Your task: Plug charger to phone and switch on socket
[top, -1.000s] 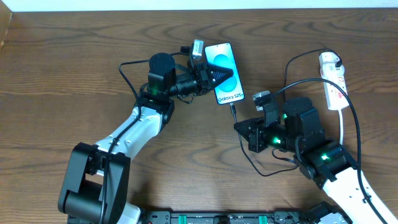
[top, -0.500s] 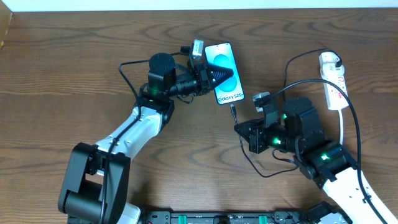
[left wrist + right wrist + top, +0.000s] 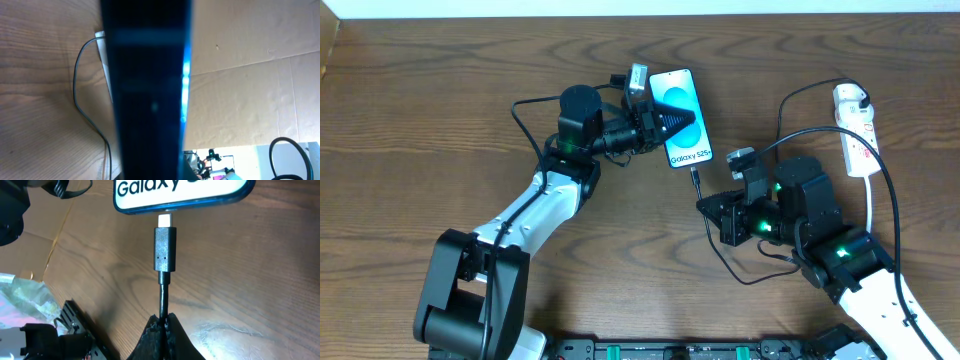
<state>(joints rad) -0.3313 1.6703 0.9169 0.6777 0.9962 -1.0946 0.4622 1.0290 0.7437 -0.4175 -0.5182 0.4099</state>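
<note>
Right wrist shows right hand (image 3: pixel 162 322) clamped on charger (image 3: pixel 165 250), tip at phone (image 3: pixel 180 192)

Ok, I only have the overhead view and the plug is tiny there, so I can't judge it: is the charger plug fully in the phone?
Observer: No. In the right wrist view the charger plug sits lined up at the bottom edge of the phone, its bare metal tip showing.
Operator: Where does the right hand grip?
Observer: It is shut on the charger cable just behind the plug body, not on the plug.
Operator: And the other arm?
Observer: The left hand is clamped on the phone. In the left wrist view the phone's dark edge, glowing blue on one side, runs up the middle.
</note>
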